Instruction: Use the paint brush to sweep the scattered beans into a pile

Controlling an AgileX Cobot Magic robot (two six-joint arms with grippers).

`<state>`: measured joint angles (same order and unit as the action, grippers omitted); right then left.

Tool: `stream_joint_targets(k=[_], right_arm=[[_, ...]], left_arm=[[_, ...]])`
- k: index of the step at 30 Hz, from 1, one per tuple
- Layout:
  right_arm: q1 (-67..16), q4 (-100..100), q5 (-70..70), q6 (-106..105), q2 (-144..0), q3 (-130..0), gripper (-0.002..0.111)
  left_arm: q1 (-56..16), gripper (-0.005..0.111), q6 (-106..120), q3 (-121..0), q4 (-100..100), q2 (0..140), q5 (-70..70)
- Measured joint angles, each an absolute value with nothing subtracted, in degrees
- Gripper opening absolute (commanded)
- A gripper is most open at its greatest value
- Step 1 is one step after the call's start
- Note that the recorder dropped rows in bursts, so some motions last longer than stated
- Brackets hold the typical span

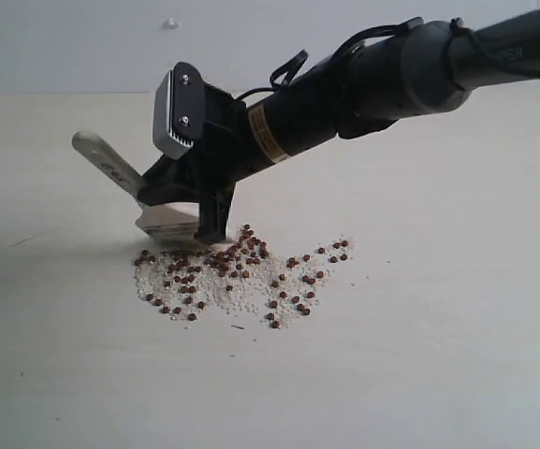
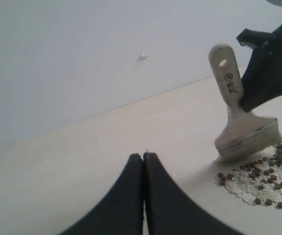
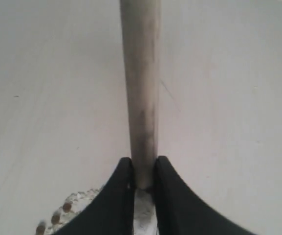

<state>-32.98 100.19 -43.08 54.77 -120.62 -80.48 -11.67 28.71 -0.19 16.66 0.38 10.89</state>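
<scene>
Exterior view, 1 paint brush (image 1: pixel 162 221), dozens beans (image 1: pixel 239 265)

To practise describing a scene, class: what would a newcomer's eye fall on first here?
A black right gripper clamps a pale paint brush, tilted, its head down beside reddish-brown beans. These lie loosely among whitish grains on the pale table. The left gripper sits shut and empty nearby.

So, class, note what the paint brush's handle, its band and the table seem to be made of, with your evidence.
Paint brush handle: probably pale wood, matt, unpainted look. Band: likely metal, silvery sheen. Table: possibly light wood laminate, faint grain; uncertain.
</scene>
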Motion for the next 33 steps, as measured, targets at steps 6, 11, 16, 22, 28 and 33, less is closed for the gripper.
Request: stream_joint_targets(k=[6, 11, 16, 22, 28, 33], right_arm=[[-32.8, 100.3, -39.0, 55.2, -115.0, -80.5, 0.000], [-32.2, 100.3, -32.1, 54.7, -116.9, -80.5, 0.000], [-30.9, 100.3, -28.4, 55.5, -121.2, -80.5, 0.000], [-30.7, 100.3, -30.6, 59.4, -121.9, -80.5, 0.000], [-30.7, 100.2, -35.7, 63.2, -121.9, -80.5, 0.000], [-30.7, 100.2, -40.0, 66.2, -121.9, -80.5, 0.000]], left_arm=[[-11.7, 0.000, 28.7, -0.2, 16.7, 0.4, 10.9], [-11.7, 0.000, 28.7, -0.2, 16.7, 0.4, 10.9], [-11.7, 0.000, 28.7, -0.2, 16.7, 0.4, 10.9], [-11.7, 0.000, 28.7, -0.2, 16.7, 0.4, 10.9], [-11.7, 0.000, 28.7, -0.2, 16.7, 0.4, 10.9], [-11.7, 0.000, 28.7, -0.2, 16.7, 0.4, 10.9]])
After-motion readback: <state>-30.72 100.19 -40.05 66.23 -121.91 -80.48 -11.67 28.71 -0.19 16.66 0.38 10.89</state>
